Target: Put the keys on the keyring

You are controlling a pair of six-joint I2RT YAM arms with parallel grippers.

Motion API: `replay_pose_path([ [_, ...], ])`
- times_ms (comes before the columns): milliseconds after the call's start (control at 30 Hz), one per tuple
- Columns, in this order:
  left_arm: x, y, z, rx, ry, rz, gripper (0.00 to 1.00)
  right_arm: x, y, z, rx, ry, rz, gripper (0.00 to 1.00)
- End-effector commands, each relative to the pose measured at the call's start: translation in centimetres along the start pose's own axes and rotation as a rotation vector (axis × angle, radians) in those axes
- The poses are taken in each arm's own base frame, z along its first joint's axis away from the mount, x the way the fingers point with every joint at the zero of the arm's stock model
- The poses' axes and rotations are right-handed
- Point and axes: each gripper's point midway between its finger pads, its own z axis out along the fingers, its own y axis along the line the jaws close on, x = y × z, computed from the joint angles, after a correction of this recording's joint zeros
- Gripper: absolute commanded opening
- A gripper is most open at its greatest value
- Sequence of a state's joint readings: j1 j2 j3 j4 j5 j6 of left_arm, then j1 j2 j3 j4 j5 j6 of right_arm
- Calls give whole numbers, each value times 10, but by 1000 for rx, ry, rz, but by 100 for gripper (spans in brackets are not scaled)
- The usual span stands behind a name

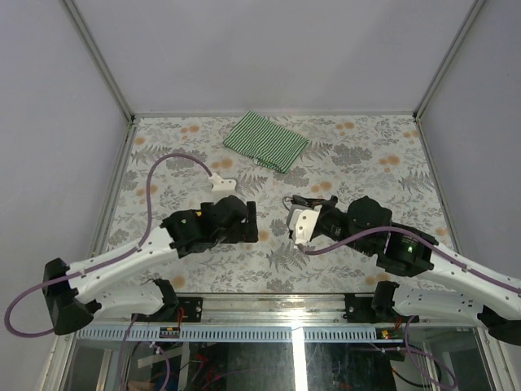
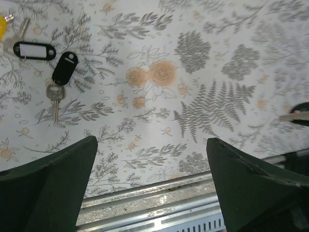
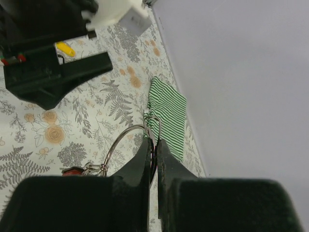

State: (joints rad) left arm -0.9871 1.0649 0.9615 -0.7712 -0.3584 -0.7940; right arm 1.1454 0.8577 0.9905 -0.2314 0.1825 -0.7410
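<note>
In the left wrist view the keys lie flat on the floral table at the upper left. One silver key [image 2: 54, 99] has a black tag [image 2: 64, 67]. Another tag, black-rimmed with a white label [image 2: 34, 50], lies beside it, and a yellow tag [image 2: 2, 26] shows at the frame edge. My left gripper [image 2: 152, 140] is open and empty, to the right of the keys and nearer the table edge. My right gripper [image 3: 155, 142] is shut on a thin wire ring of the keyring [image 3: 120, 137], with its red tag [image 3: 72, 170] hanging low. In the top view both grippers, left [image 1: 251, 220] and right [image 1: 291, 213], face each other mid-table.
A green-and-white striped cloth [image 1: 265, 140] lies at the back of the table, just beyond the keyring in the right wrist view [image 3: 169, 113]. The metal rail [image 2: 169, 203] of the near table edge runs across the bottom of the left wrist view. Grey walls enclose the table.
</note>
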Motion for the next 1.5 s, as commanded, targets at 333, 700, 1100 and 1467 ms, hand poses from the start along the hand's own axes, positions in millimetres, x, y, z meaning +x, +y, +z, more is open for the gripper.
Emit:
replay_pose_path([
  [333,-3,44,43,-211,108,51,100,-7,-6,-15,51,-49,136,0],
  [700,11,90,80,-230,95,-141,69,-12,3,-9,12,-65,178,0],
  [1100,29,126,107,-210,84,-263,49,-12,10,-5,-20,-65,191,0],
  [1467,29,139,115,-228,101,-250,29,-11,12,-4,-28,-58,189,0],
])
